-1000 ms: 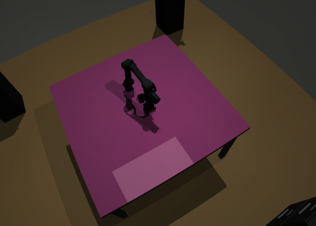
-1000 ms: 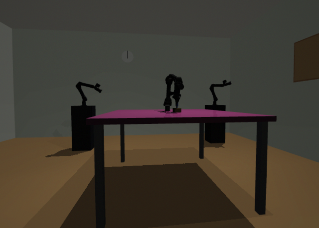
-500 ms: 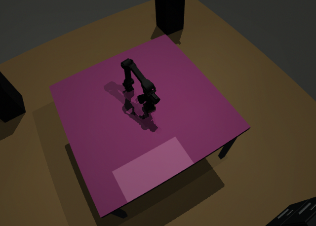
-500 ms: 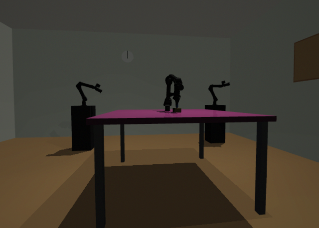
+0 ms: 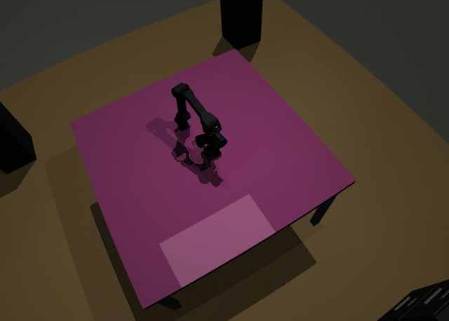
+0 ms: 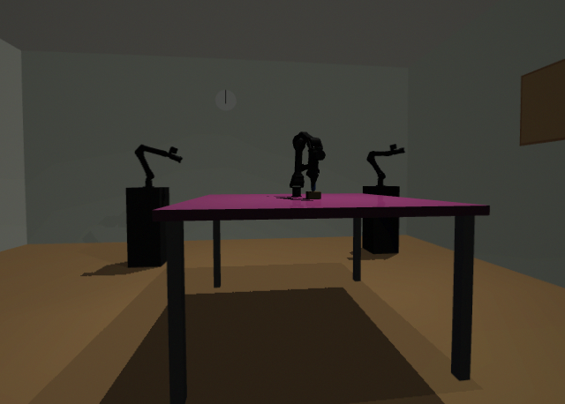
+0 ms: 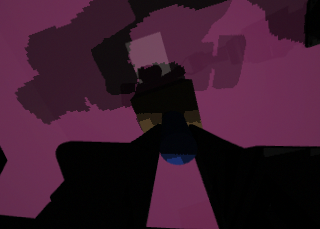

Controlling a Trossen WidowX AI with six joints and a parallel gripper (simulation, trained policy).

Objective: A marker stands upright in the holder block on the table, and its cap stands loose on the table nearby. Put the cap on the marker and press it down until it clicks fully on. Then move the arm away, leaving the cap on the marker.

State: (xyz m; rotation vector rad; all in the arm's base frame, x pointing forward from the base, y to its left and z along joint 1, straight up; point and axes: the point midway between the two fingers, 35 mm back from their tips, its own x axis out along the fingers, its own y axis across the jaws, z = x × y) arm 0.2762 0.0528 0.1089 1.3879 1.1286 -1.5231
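Observation:
My gripper (image 6: pixel 313 179) (image 7: pixel 176 137) points down and is shut on the blue cap. The cap (image 7: pixel 178 151) shows between the fingertips in the wrist view, its near end lit blue and the rest dark. The holder block (image 5: pixel 212 152) (image 6: pixel 313 195) (image 7: pixel 162 97) is dark with a yellow-brown side and stands on the table directly under the fingers. In the exterior view a small bluish piece shows between the fingertips and the block. The marker cannot be told apart; the cap and fingers hide that spot, so how far the cap sits on it is unclear.
The magenta table (image 5: pixel 290 158) (image 6: pixel 228 205) carries the arm, whose shadow falls around the block. A pale rectangle (image 5: pixel 217 237) lies at the table's edge. Two more arms stand on black pedestals (image 6: pixel 146 227) (image 6: pixel 380 221) behind the table.

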